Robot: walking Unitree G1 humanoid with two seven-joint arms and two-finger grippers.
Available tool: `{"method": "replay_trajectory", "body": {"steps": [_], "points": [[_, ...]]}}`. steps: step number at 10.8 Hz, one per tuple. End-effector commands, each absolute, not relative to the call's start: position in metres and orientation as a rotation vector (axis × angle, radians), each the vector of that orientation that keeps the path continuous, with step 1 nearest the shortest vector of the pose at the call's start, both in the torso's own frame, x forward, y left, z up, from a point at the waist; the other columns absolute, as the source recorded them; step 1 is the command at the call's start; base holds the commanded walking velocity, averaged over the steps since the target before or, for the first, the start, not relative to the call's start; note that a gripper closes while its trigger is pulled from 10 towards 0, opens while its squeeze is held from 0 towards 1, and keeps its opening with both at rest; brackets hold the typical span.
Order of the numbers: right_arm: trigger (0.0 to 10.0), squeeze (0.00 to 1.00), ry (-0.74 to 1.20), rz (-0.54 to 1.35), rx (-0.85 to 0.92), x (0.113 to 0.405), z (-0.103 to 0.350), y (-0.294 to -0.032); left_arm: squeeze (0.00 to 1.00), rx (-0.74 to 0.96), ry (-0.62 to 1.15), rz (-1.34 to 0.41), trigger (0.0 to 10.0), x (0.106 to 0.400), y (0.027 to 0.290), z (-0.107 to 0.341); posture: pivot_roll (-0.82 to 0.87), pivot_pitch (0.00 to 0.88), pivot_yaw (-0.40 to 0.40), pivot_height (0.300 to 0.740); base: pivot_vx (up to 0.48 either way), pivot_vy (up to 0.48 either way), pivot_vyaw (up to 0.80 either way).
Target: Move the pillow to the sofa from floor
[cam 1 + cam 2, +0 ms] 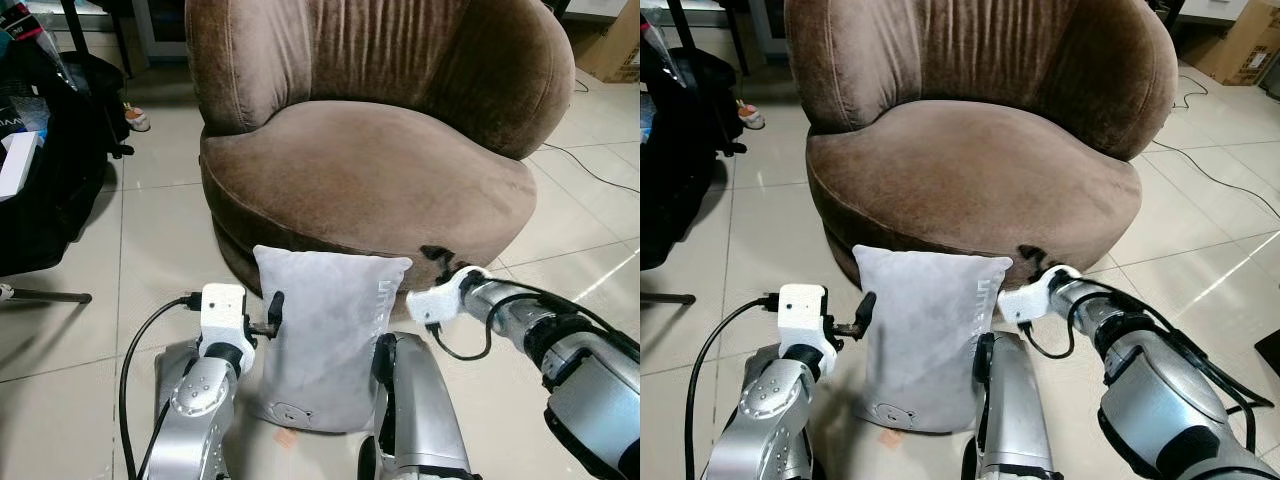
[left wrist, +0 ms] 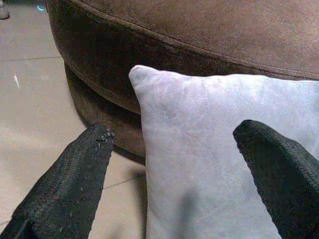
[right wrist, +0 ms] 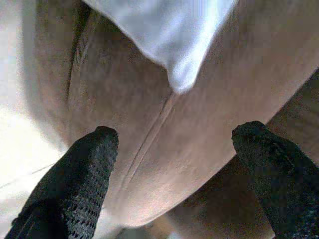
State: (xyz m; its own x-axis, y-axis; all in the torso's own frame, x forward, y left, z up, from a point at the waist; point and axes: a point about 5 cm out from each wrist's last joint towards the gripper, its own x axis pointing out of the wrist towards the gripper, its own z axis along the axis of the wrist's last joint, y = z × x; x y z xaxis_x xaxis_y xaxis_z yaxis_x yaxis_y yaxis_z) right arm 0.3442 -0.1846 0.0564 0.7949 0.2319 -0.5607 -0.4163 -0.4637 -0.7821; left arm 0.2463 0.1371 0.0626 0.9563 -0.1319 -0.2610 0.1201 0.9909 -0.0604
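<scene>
A pale tiled floor spreads under everything, and on it stands a big round brown velvet sofa with a curved back and a deep seat, facing the robot. Off to the robot's left is a black bag with some white and printed items on top, and on the far right a dark cable trails over the tiles near a cardboard box. The grey pillow is not on the seat: it stands upright on the floor, its back leaning against the lower front of the sofa, its top edge just below the seat cushion's rim. The two silver arms reach forward on either side of it. The left gripper sits at the pillow's upper corner on the robot's left, its jaws spread apart, one black finger out over the floor beside the pillow and the other over the grey fabric, nothing pinched between them. The right gripper is up by the pillow's other top corner, against the sofa's front edge; its jaws are likewise parted and hold nothing, with the brown upholstery and the pillow's white-grey corner seen between the finger tips in the right wrist view.
</scene>
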Motion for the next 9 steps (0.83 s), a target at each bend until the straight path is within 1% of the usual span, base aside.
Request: {"method": "replay_trajectory", "body": {"steps": [1, 2, 3, 5, 7, 9], "points": [[10.0, 0.00, 0.089, 0.796, -1.966, 0.345, 0.058, -0.181, 0.00, -0.043, 0.271, -0.150, 10.0, 0.248, 0.132, 0.063, -0.03, 0.019, -0.137, 0.412, 0.000, 0.000, 0.00], [10.0, 0.00, 0.036, 0.861, -1.994, 0.340, 0.051, -0.171, 0.00, -0.041, 0.270, -0.150, 10.0, 0.249, 0.132, 0.063, -0.03, 0.015, -0.136, 0.412, 0.000, 0.000, 0.00], [10.0, 0.00, -0.035, 0.938, -2.010, 0.334, 0.042, -0.152, 0.00, -0.040, 0.266, -0.150, 10.0, 0.251, 0.133, 0.064, -0.03, 0.012, -0.137, 0.412, 0.000, 0.000, 0.00], [10.0, 0.00, -0.142, 1.017, -2.022, 0.326, 0.033, -0.130, 0.00, -0.038, 0.263, -0.145, 10.0, 0.252, 0.133, 0.064, -0.02, 0.010, -0.144, 0.412, 0.000, 0.000, 0.00], [10.0, 0.00, -0.220, 1.043, -2.026, 0.325, 0.034, -0.117, 0.00, -0.040, 0.264, -0.140, 10.0, 0.250, 0.134, 0.064, -0.01, 0.014, -0.152, 0.412, 0.000, 0.000, 0.00], [10.0, 0.00, -0.368, 0.973, -1.922, 0.334, 0.053, -0.091, 0.00, -0.047, 0.261, -0.133, 10.0, 0.249, 0.132, 0.064, -0.01, 0.016, -0.166, 0.412, 0.000, 0.000, 0.00]]}}
